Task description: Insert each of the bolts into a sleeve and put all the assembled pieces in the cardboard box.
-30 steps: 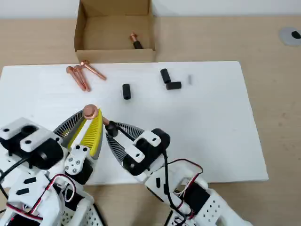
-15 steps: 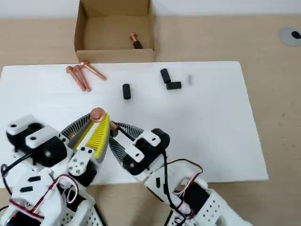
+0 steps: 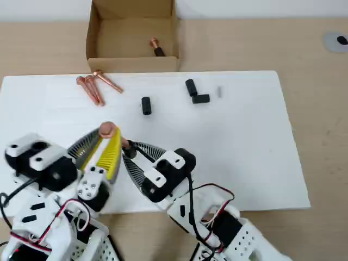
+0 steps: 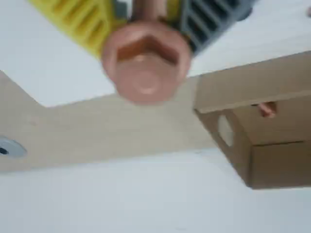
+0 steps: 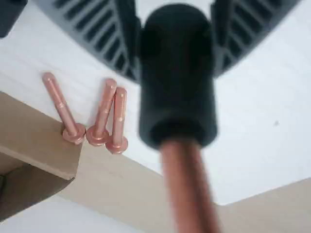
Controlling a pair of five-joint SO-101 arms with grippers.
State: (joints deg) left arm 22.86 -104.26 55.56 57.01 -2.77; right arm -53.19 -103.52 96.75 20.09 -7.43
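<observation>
My left gripper [image 3: 107, 136], with one yellow and one grey finger, is shut on a copper bolt [image 3: 107, 130] near the front left of the white sheet. In the left wrist view the bolt's hexagonal head [image 4: 146, 60] faces the camera. My right gripper [image 3: 129, 149] is shut on a black sleeve [image 5: 177, 73] just right of it. The bolt's shaft [image 5: 187, 189] enters the sleeve's open end. Three loose bolts [image 3: 95, 87] lie at the back left of the sheet. Three loose sleeves [image 3: 145, 105] [image 3: 191, 87] [image 3: 200, 99] lie mid-back. The cardboard box [image 3: 93, 38] holds one assembled piece [image 3: 156, 47].
The white sheet [image 3: 244, 152] covers most of the wooden table, and its far right part is bare. The box stands just behind the sheet's back edge. A small grey disc [image 3: 336, 41] sits at the table's far right.
My left arm swung slightly right with the bolt, then back left by about the same amount. The right arm and its sleeve stayed put.
</observation>
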